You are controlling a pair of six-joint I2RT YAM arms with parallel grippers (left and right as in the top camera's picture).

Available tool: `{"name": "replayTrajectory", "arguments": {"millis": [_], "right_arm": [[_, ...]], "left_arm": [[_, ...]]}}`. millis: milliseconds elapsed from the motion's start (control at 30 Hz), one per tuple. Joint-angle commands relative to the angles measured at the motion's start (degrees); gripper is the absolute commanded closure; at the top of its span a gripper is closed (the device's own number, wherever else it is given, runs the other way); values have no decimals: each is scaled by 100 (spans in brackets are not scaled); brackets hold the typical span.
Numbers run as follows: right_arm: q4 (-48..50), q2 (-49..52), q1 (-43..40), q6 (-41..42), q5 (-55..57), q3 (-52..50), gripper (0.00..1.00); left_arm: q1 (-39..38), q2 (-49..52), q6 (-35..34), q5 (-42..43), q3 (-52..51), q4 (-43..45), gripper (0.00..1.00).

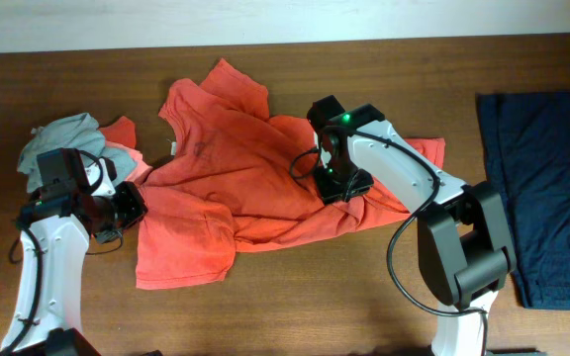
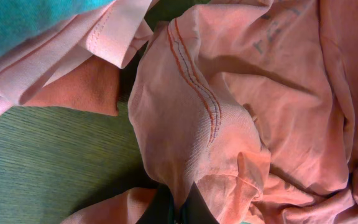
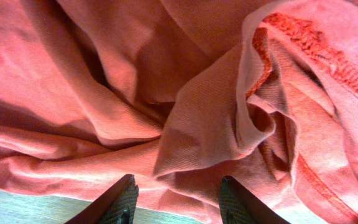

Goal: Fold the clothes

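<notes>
The clothes' main piece, an orange-red T-shirt (image 1: 236,188), lies crumpled across the middle of the table. My left gripper (image 1: 132,206) is at the shirt's left edge. In the left wrist view it (image 2: 178,200) is shut on a hemmed fold of the shirt (image 2: 191,124). My right gripper (image 1: 339,184) hovers over the shirt's right half. Its fingers (image 3: 126,199) stand apart in the right wrist view, open, with bunched shirt cloth (image 3: 185,124) just beyond the tips and nothing pinched.
A grey garment (image 1: 62,133) and a salmon one (image 1: 122,131) are heaped at the far left, behind my left arm. A navy garment (image 1: 537,188) lies flat along the right edge. Bare brown table (image 1: 295,297) shows in front of the shirt.
</notes>
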Motion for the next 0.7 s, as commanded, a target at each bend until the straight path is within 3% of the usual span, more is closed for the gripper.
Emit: {"name": "replayTrajectory", "arguments": {"millis": [0, 133, 233, 667], "right_arm": [[-35, -269, -22, 109, 188, 92, 52], [-24, -271, -116, 192, 313, 94, 57], [-11, -269, -245, 214, 315, 92, 84], [485, -103, -356, 210, 205, -299, 84]], "left_arm": [[-13, -50, 114, -44, -28, 2, 99], [-13, -50, 114, -44, -28, 7, 99], [-13, -50, 114, -44, -28, 15, 99], [-13, -50, 114, -44, -28, 17, 99]]}}
